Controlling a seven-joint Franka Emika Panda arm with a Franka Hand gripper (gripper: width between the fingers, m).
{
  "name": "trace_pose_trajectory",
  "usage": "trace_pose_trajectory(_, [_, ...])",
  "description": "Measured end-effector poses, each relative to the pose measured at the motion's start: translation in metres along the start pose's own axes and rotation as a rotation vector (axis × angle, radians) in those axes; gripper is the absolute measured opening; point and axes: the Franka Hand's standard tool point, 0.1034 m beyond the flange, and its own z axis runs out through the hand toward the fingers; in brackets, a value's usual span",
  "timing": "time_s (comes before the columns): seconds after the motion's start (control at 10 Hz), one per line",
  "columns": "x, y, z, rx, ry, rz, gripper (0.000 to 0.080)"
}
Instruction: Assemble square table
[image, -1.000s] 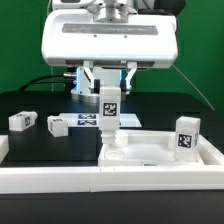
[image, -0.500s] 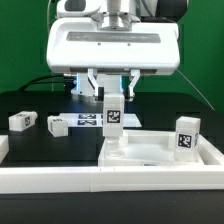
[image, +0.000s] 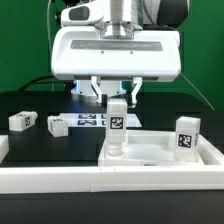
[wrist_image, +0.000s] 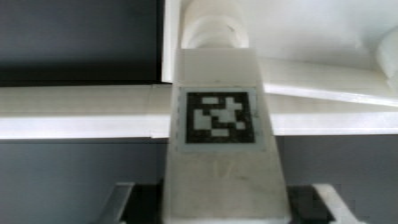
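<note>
Jaws part-closed, clamped on the upper end of an upright leg (image: 118, 125), tag facing the camera. The leg hangs straight below the jaws, its foot at a corner of the tabletop (image: 152, 153). We see a second leg (image: 185, 137) standing on the tabletop, toward the exterior view's right of the jaws.

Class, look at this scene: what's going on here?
The gripper is shut on a white leg, holding it upright at a corner of the square table top. A second leg stands upright at the top's other side. A third leg and a fourth leg lie loose on the black table.
</note>
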Motion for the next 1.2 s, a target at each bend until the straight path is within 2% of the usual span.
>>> trace_pose_trajectory(0.9, [-0.008,-0.001,0.012,-0.007,0.006,-0.006,0.0290])
trace_pose_trajectory(1.2, [-0.007,-0.001,0.013,-0.018,0.049,-0.010,0.0290])
